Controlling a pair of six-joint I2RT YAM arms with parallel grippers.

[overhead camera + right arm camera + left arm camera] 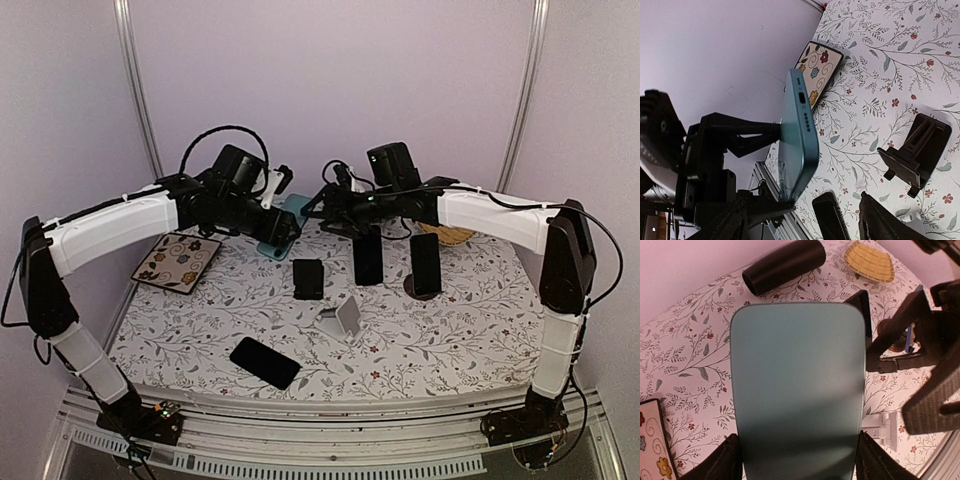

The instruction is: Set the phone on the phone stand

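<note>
Nearest the arm bases a black phone (265,362) lies flat on the flowered table (450,340), not held by either arm. Just beyond it stands a small white stand (343,318), empty. A little farther, an empty black stand (308,278). Farther right, two dark phones (368,258) (425,262) stand upright, apparently already propped on supports of their own; their bases are too small to read. A floral tile (177,260) lies at the left edge. Above the far part of the table the teal phone (797,385) is in the air, well clear of every stand. The left gripper (800,462) is clamped on the phone's two long edges near one end, a finger (727,460) showing on either side. The right gripper (810,220) faces it from the other side, fingers spread, with the phone's free end reaching down toward the gap between them; no contact that I can make out, so I read it as not gripping. Behind both, at the far edge, a woven basket (870,262) and a black cylinder (785,265). Assessment: pick-up done, phone lifted and carried. Looks like the set-up for a hand-over between arms, but that is a guess. Placement not yet begun; what remains is bringing the phone down onto a free stand. Which of the two empty stands is meant, I cannot tell.
</note>
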